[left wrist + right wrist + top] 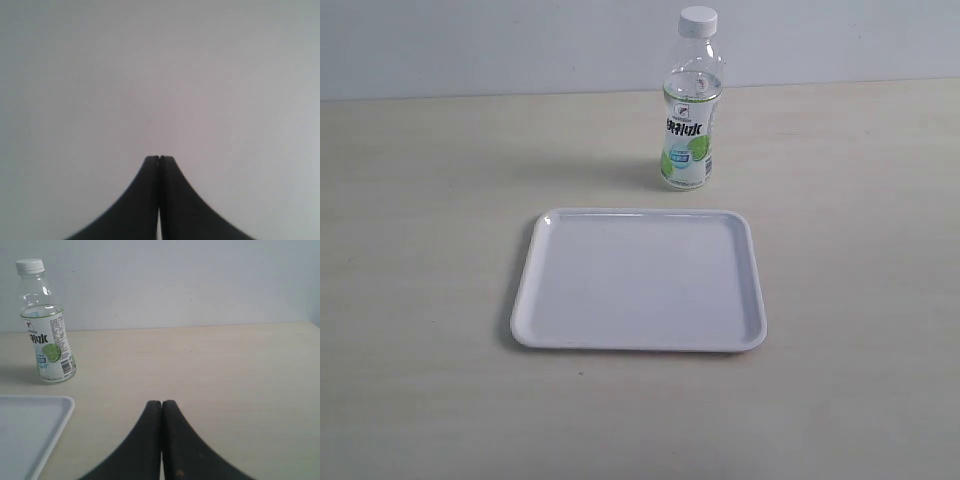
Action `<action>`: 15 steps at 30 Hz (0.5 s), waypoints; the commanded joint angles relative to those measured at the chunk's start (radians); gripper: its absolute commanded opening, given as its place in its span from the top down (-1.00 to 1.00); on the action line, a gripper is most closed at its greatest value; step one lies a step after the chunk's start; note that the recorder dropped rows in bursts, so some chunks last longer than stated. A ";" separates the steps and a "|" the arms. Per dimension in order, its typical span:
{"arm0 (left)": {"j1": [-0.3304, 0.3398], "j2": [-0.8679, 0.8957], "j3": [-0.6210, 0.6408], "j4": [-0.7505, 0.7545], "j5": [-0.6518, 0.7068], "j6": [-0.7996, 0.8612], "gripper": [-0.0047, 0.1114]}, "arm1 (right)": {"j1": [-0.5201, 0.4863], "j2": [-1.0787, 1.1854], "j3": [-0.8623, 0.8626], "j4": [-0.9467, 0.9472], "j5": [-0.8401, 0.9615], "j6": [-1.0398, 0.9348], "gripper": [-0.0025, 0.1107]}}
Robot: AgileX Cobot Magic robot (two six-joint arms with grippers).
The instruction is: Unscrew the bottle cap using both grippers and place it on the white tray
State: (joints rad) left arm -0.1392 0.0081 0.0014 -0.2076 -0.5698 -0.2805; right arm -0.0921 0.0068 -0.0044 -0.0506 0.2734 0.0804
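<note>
Counter [420, 200]: pale beige, matte, faint wood-like grain running across, flat and evenly lit. Behind it a plain wall [470, 40], light grey-blue, meeting the counter's far edge in a straight line. White tray [640, 280] lies flat near the middle of the counter in the exterior view, rounded corners, low raised rim, interior bare, a thin shadow along its 9 o'clock side. Bottle [690, 130] stands upright on the counter at about 1 o'clock from the tray's centre, just beyond the tray's far rim and not touching it; clear plastic, white-and-green label with dark characters and a lime picture, a soft shadow falling toward 9 o'clock. Bottle cap [698, 20] is white, ribbed, seated on the bottle's neck, seen against the wall. Left end effector [159, 159]: two black fingers pressed tip to tip, closed on nothing, facing only a blank pale grey field; cannot tell what surface that is. Right end effector [161, 404]: black fingers also closed together, empty, with the beige counter stretching ahead of it to the wall. The right wrist view also takes in the bottle, well apart from the fingers, and one rounded corner of the tray.
</note>
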 commanded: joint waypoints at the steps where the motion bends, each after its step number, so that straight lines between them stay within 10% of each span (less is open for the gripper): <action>1: 0.001 0.095 -0.019 0.010 -0.157 -0.011 0.92 | -0.006 -0.007 0.004 0.000 -0.009 0.000 0.96; 15: 0.001 1.085 -0.460 0.652 -0.301 -0.183 0.92 | -0.006 -0.007 0.004 0.000 -0.009 0.000 0.96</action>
State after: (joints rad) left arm -0.1392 0.8739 -0.3898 0.2714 -0.8044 -0.3961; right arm -0.0921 0.0068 -0.0044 -0.0506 0.2734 0.0804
